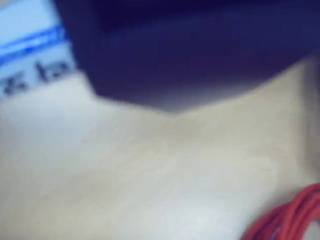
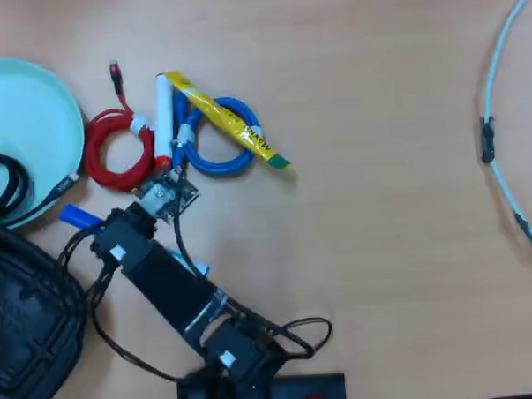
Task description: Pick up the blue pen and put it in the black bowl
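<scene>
Hovering low, end effector at the white-barrelled blue-capped pen, pinch state impossible to tell; risking the pen ending up short of the black ridged plastic bowl at near left on the wooden worktop.

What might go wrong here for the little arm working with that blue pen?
The blue pen is mostly hidden under the arm, so whether the hand grips it cannot be judged; it may slip or be nudged aside. The red cable and blue cable lie close by and could snag. The teal plate adjoins the black bowl, inviting a wrong drop.
</scene>
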You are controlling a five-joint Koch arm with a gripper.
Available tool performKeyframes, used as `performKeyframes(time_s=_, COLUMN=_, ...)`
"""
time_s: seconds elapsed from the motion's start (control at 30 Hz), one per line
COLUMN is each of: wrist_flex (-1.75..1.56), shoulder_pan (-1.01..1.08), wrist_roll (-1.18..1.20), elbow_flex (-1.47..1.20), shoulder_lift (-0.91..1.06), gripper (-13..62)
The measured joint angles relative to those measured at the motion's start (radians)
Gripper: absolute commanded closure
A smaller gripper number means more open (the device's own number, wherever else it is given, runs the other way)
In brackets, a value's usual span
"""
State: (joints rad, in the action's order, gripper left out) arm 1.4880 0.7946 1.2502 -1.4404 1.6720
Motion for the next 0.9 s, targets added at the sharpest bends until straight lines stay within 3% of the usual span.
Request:
performKeyframes(time_s=0.47, wrist_flex=-0.002, shoulder_pan=-0.313, wrist_roll=0.000, elbow_flex=0.307, shoulder_lift=-0.003, gripper=56.0)
performKeyframes(time_s=0.9, wrist_flex=-0.284, shoulder_pan=-0.486, wrist_roll=-0.002, elbow_flex=0.304, shoulder_lift=-0.239, gripper=55.9)
